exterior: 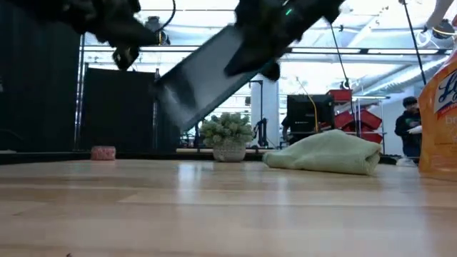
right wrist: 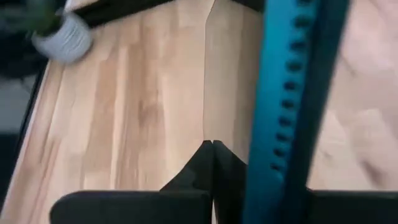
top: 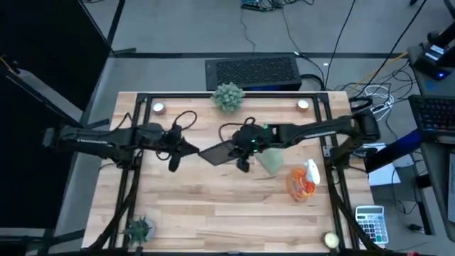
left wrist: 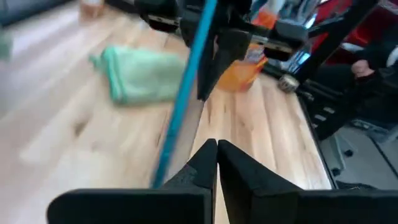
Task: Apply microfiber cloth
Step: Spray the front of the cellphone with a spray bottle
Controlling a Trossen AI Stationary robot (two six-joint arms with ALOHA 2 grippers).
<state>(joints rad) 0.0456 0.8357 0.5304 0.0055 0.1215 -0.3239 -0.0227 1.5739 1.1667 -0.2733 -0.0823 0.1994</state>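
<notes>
**Q:** State the condition of the right gripper (top: 242, 161).

**A:** Its jaws pinch the dark tablet (top: 217, 152) at one edge and hold it clear of the counter (top: 213, 206). In the low view the tablet (exterior: 203, 78) hangs tilted, high end at the gripper (exterior: 265, 53), low end toward the left arm. The right wrist view shows the tablet's blue-edged side (right wrist: 292, 106) running right beside that arm's own fingers (right wrist: 208, 163).

**Q:** And the left gripper (top: 174, 161)?

**A:** Its jaws are pressed together, holding nothing; the left wrist view shows the fingertips (left wrist: 216, 155) meeting. It hangs above the counter, just beside the tablet's free end but apart from it.

**Q:** Location of the microfiber cloth (top: 269, 161)?

**A:** It lies bunched on the counter, next to the right gripper on the side away from the left arm, no jaw touching it. The low view shows the cloth (exterior: 327, 153) as a low folded mound; the left wrist view shows it (left wrist: 142, 74) past the tablet.

**Q:** Adjacent items?

**A:** The orange spray bottle (top: 304, 181) lies near the cloth. A small potted plant (top: 228, 96) stands at the far counter edge.
</notes>
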